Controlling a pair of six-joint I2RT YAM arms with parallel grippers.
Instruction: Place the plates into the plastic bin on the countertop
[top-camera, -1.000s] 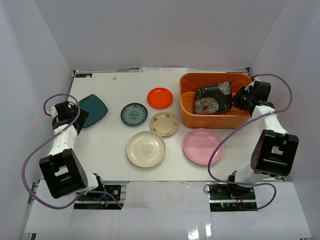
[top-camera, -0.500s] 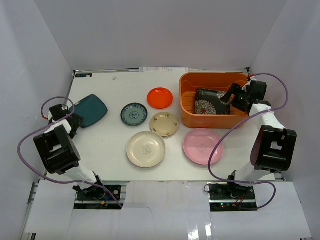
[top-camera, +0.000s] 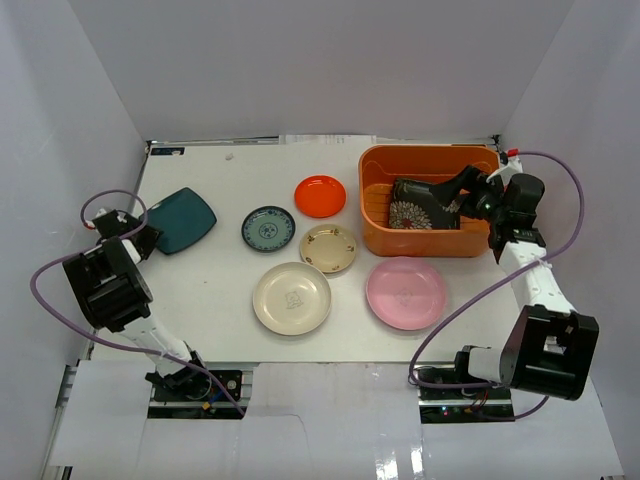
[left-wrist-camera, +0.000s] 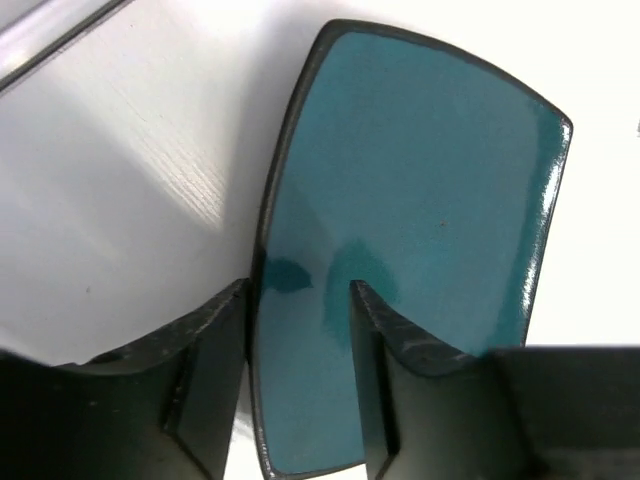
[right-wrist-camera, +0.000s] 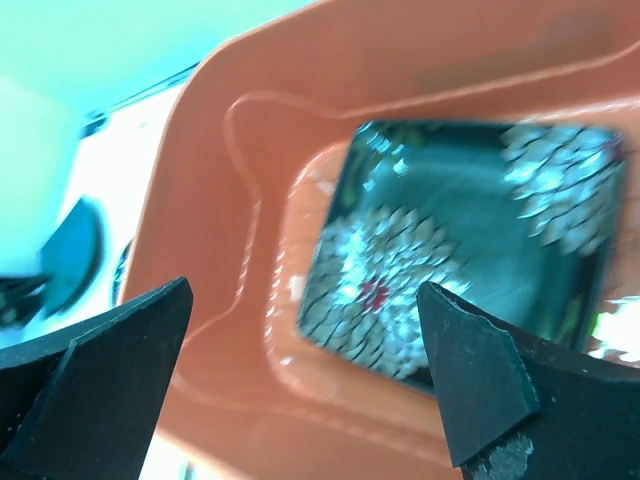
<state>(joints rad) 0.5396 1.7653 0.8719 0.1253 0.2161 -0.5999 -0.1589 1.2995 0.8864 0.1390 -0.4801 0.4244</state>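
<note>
Teal plate (left-wrist-camera: 420, 200) edge between left end effector (left-wrist-camera: 300, 290) jaws, flat on countertop (left-wrist-camera: 130, 170)

Pale walls (top-camera: 320, 70) (back and both sides) stand around.

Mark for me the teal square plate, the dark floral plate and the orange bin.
teal square plate (left-wrist-camera: 420, 200), left wrist view, middle of its glazed face.
dark floral plate (right-wrist-camera: 460, 250), right wrist view, centre of its patterned face.
orange bin (top-camera: 420, 244), top view, its near outer wall.
</note>
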